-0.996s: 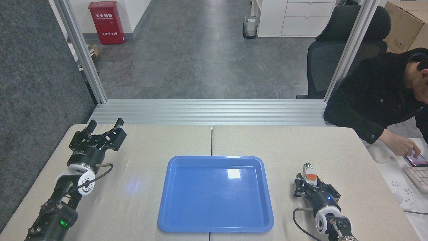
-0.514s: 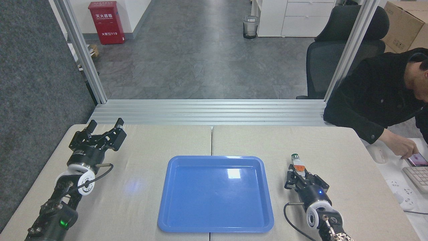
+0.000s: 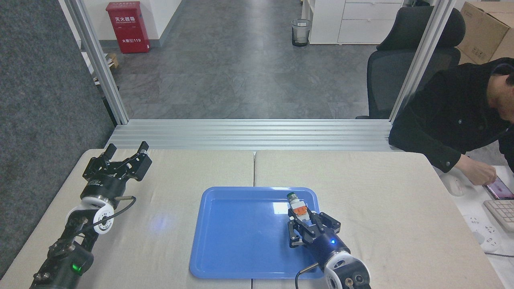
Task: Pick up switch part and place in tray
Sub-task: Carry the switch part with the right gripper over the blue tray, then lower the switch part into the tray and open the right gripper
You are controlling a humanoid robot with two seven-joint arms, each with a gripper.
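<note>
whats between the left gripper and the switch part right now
In the head view, bare beige table, then the far part of the blue tray's floor. The left gripper sits open far left; the switch part is in the right gripper's jaws.

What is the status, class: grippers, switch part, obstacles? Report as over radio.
Right gripper shut on switch part, over the tray, right side. Left gripper open, idle, far left. Tray bare, nothing in the way.
</note>
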